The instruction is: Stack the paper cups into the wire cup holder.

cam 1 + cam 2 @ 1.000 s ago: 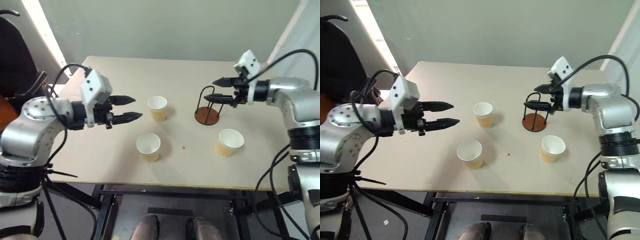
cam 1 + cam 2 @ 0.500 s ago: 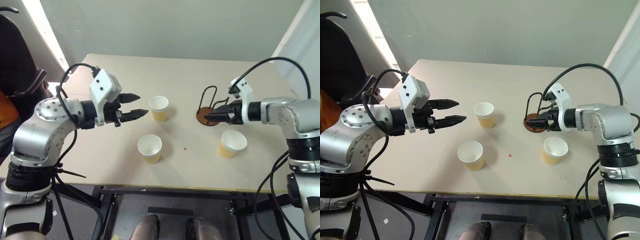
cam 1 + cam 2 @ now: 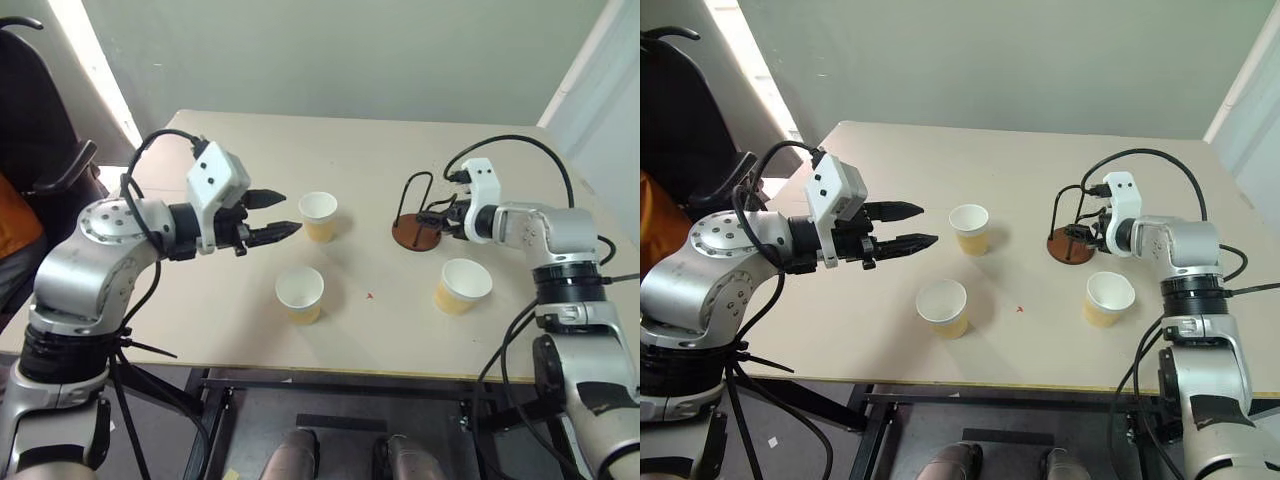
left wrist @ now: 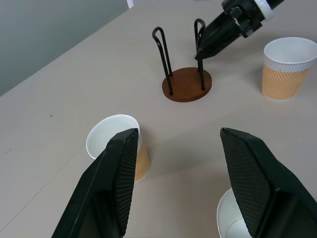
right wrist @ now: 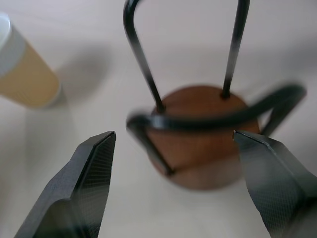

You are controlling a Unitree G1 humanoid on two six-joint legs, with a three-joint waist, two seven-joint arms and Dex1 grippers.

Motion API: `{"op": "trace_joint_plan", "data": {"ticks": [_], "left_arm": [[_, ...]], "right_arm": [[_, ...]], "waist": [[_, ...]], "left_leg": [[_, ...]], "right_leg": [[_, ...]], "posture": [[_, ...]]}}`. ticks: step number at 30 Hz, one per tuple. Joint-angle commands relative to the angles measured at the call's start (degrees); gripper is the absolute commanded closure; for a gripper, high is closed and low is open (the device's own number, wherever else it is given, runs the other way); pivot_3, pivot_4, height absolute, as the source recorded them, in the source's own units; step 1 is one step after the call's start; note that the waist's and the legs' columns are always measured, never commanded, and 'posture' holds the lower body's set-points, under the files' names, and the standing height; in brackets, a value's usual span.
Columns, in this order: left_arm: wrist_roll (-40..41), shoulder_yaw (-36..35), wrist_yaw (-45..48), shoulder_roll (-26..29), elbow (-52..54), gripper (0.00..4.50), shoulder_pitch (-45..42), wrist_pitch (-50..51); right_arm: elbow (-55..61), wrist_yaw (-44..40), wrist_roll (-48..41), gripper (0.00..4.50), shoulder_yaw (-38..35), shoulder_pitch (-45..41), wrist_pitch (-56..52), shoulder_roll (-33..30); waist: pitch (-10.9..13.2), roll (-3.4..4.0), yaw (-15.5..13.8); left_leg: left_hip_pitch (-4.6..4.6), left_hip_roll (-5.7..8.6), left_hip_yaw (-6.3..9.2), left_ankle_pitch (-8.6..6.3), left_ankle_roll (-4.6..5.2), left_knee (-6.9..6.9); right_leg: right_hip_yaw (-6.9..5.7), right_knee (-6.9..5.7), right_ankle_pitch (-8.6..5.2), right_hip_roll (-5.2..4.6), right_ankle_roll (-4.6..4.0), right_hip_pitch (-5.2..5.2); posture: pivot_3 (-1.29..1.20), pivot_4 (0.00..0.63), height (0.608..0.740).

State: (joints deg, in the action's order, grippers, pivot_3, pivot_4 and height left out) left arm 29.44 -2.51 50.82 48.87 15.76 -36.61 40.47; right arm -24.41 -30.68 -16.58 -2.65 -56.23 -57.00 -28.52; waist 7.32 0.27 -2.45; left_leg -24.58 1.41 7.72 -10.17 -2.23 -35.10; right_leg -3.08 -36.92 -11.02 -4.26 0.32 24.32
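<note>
Right hand (image 3: 432, 217) open, empty, straddling wire cup holder (image 3: 415, 232). Left hand (image 3: 278, 213) open, empty, beside nearest paper cup (image 3: 318, 216). Nothing stacked; next: grasp holder.

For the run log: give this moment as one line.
cups: three paper cups upright on table | wire cup holder: empty | left gripper: open, beside far cup | right gripper: open at holder

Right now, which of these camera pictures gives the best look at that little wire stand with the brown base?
The left wrist view: the wire cup holder stands whole there, round base and upright loops clear, empty. The right wrist view has it very close, the nearest loop blurred. Both head views show it small, partly behind the right gripper.
</note>
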Motion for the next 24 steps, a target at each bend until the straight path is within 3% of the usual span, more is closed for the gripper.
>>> {"op": "trace_joint_plan", "data": {"ticks": [1, 6, 9, 14, 24], "left_arm": [[-0.12, -1.16, -0.34, 0.88, 2.05, 1.67, -0.05, 0.43], [-0.09, -1.60, -0.45, 1.12, 2.46, 1.67, 0.38, 0.56], [0.41, -1.86, 0.03, 1.39, 2.63, 1.67, 0.33, 0.73], [2.44, -1.44, 4.97, 3.13, 3.23, 1.67, 0.23, 0.03], [5.28, -1.26, 15.56, 6.68, 1.96, 1.67, -0.89, -1.29]], "right_arm": [[0.64, 0.58, -0.11, 1.53, -1.38, -2.24, 1.63, 0.44], [0.61, 0.33, 0.14, 3.30, -1.08, -2.18, 2.15, 0.42], [2.31, -3.90, 0.11, 4.35, 1.81, -1.59, 0.72, -1.92], [9.72, -16.26, -2.38, 4.47, 7.67, 1.09, -0.96, -7.83], [31.43, -34.48, -11.78, 4.47, 10.69, 11.01, 3.39, -12.57]], "waist": [[0.00, 0.00, 0.00], [0.00, 0.00, -0.02], [0.00, 0.00, -0.02], [0.00, 0.00, -0.12], [-0.01, -0.01, 0.11]], "left_leg": [[-0.01, 0.00, 0.00, -0.02, 0.00, 0.00], [-0.13, 0.00, -0.01, -0.05, -0.03, -0.02], [-0.19, 0.00, -0.02, -0.06, -0.04, -0.04], [-0.35, 0.00, -0.02, -0.05, -0.05, -0.05], [-0.34, -0.06, -0.05, 0.00, -0.03, -0.04]], "right_leg": [[0.00, 0.00, -0.01, 0.00, 0.00, 0.00], [-0.01, 0.12, -0.01, 0.00, 0.00, 0.02], [-0.01, 0.13, -0.01, 0.00, 0.01, 0.06], [-0.03, 0.11, 0.00, 0.00, 0.02, 0.18], [-0.03, 0.11, -0.01, 0.06, 0.02, 0.19]], "posture": [[0.00, 0.150, 0.740], [0.00, 0.150, 0.740], [0.00, 0.150, 0.740], [0.00, 0.150, 0.740], [0.00, 0.150, 0.740]]}}
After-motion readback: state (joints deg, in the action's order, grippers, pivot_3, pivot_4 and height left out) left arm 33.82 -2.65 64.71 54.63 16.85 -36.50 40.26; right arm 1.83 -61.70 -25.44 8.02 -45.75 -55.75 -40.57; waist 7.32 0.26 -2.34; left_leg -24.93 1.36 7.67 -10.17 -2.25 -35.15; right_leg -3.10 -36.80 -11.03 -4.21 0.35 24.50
